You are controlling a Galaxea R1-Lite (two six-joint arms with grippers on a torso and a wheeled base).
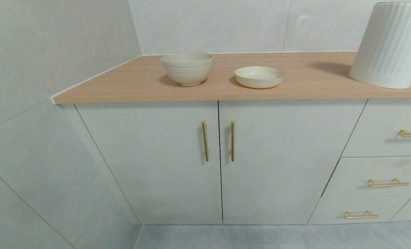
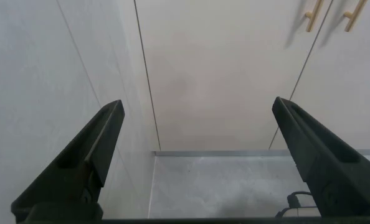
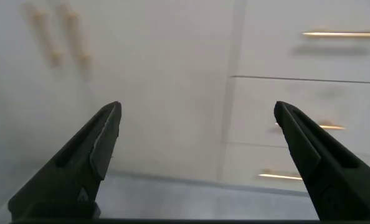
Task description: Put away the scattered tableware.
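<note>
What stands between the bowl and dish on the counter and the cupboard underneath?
The left door and right door, both shut. Nothing else visible: the bowl and dish sit apart on the counter. The left tool and right tool are open and low.

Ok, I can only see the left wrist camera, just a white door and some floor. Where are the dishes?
Observer: Up on the wooden countertop in the head view. There is a deep bowl above the left cupboard door.
Operator: Is it only that one?
Observer: No, a shallow dish sits to its right, apart from it.
Operator: Is my other hand holding something?
Observer: No, the right gripper is open and empty, facing the drawers.
</note>
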